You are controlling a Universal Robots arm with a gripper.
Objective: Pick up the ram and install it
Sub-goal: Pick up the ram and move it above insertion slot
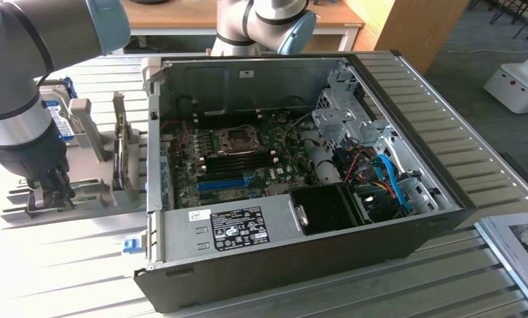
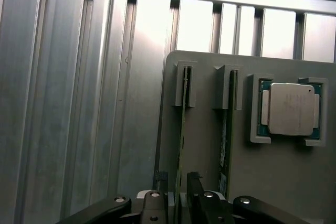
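A: What is seen closest to the lens?

B: The gripper (image 2: 177, 184) is seen, its black linkages cut off at the frame edge. Its fingers (image 2: 194, 182) are held apart on either side of the ram (image 2: 181, 129), and a gap is seen on one side, so nothing is clenched.

A: Where is the ram placed?

B: It is stood on edge in a slot of the grey holder (image 2: 205, 145), so its chips cannot be made out. A second stick (image 2: 224, 135) is slotted just beside it, and the processor chip (image 2: 290, 109) is seated beyond that.

A: What is hidden in the exterior view?

B: The holder is partly covered by the arm (image 1: 20, 139) at the exterior view's left. The open computer case (image 1: 246, 79) is laid to its right on a ribbed aluminium table (image 1: 69, 278). Far behind, a wooden desk (image 1: 175, 16) and grey floor (image 1: 475, 59) are seen.
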